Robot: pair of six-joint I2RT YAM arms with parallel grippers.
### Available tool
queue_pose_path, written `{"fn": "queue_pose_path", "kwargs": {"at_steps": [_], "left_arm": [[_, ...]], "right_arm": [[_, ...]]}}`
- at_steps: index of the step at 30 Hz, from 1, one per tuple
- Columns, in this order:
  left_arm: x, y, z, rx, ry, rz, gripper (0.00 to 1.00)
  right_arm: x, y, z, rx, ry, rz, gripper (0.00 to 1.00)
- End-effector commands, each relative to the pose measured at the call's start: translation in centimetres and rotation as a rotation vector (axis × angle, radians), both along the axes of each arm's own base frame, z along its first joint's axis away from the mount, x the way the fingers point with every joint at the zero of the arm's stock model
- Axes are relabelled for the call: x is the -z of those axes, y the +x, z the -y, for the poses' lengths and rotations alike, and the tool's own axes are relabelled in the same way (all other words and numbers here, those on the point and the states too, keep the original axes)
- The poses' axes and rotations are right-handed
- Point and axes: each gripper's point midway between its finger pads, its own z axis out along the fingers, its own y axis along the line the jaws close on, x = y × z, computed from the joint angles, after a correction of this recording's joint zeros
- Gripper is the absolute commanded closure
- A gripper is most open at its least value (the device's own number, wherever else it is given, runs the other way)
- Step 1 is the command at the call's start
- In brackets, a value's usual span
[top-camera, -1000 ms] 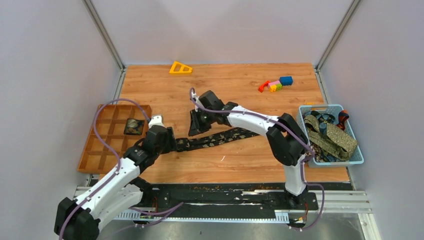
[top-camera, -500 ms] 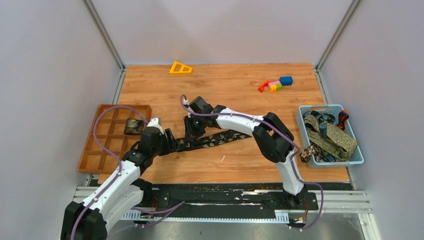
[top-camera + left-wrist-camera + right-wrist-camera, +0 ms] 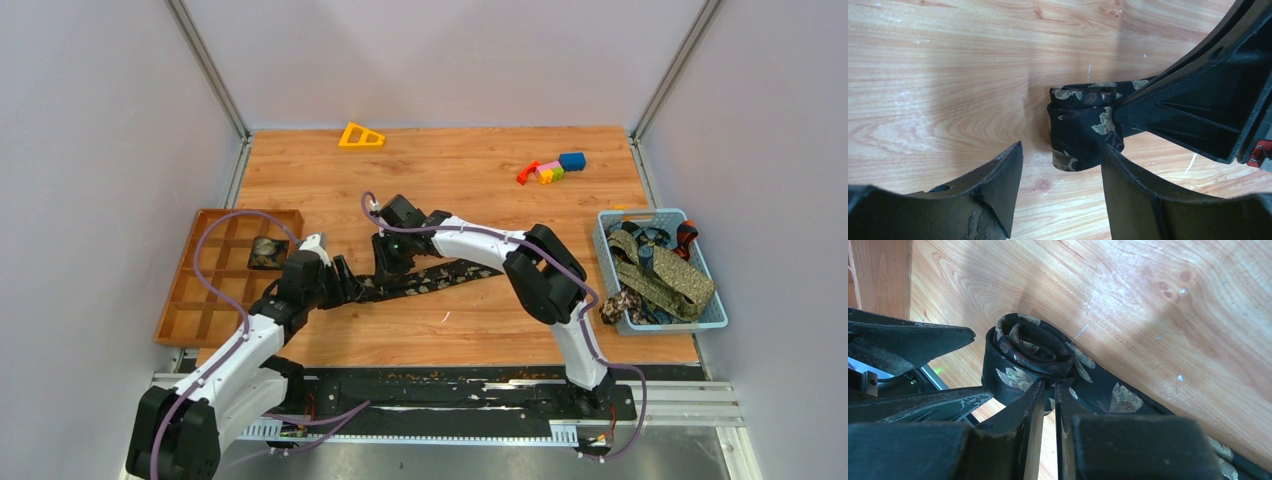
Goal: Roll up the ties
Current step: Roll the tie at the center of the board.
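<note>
A black tie (image 3: 440,275) with pale leaf patterns lies on the wooden table, its left end wound into a small roll (image 3: 1030,347). My right gripper (image 3: 1049,386) is shut on the roll's edge, with only a thin slit between its fingers. My left gripper (image 3: 1062,150) is open, and the roll (image 3: 1080,125) stands just ahead of its fingertips. In the top view the left gripper (image 3: 345,283) and the right gripper (image 3: 383,268) meet at the tie's left end. Several more ties (image 3: 665,275), olive-tan and dark, lie in a basket.
A brown compartment tray (image 3: 180,310) at the left holds one rolled tie (image 3: 266,252). A light blue basket (image 3: 660,325) stands at the right edge. A yellow triangle (image 3: 360,136) and coloured blocks (image 3: 552,168) lie at the back.
My right gripper has moved down towards the table. The flat part of the tie is shorter. My left arm has shifted slightly right.
</note>
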Motion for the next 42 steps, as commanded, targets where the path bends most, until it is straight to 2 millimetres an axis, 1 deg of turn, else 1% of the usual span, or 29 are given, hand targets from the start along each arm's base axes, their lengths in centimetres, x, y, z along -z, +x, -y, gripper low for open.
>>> {"fn": "queue_pose_path", "kwargs": {"at_steps": [1, 9, 14, 15, 18, 24, 32, 42], "left_arm": [[-1.0, 1.1, 0.6, 0.016, -0.035, 0.06, 0.34], [-0.5, 1.4, 1.0, 0.004, -0.1, 0.052, 0.34], [0.0, 1.4, 1.0, 0.016, -0.134, 0.039, 0.35], [-0.1, 1.6, 1.1, 0.02, -0.146, 0.05, 0.35], [-0.2, 1.7, 1.3, 0.027, -0.184, 0.057, 0.36], [0.5, 1.6, 1.5, 0.026, -0.245, 0.038, 0.38], [1.3, 1.5, 1.3, 0.02, -0.271, 0.021, 0.4], [1.7, 1.6, 2.0, 0.056, -0.312, 0.012, 0.43]], "right_arm": [[0.1, 0.4, 0.1, -0.007, -0.012, 0.034, 0.86], [1.1, 0.1, 0.5, -0.008, -0.027, 0.026, 0.86], [1.4, -0.1, 0.8, -0.008, -0.033, 0.021, 0.86], [1.5, -0.1, 0.8, -0.008, -0.035, 0.021, 0.86], [1.5, -0.1, 0.8, -0.008, -0.034, 0.023, 0.87], [1.6, -0.1, 0.8, -0.008, -0.034, 0.019, 0.87], [1.6, -0.1, 0.9, -0.007, -0.035, 0.019, 0.87], [1.6, -0.1, 0.8, -0.009, -0.034, 0.018, 0.88]]}}
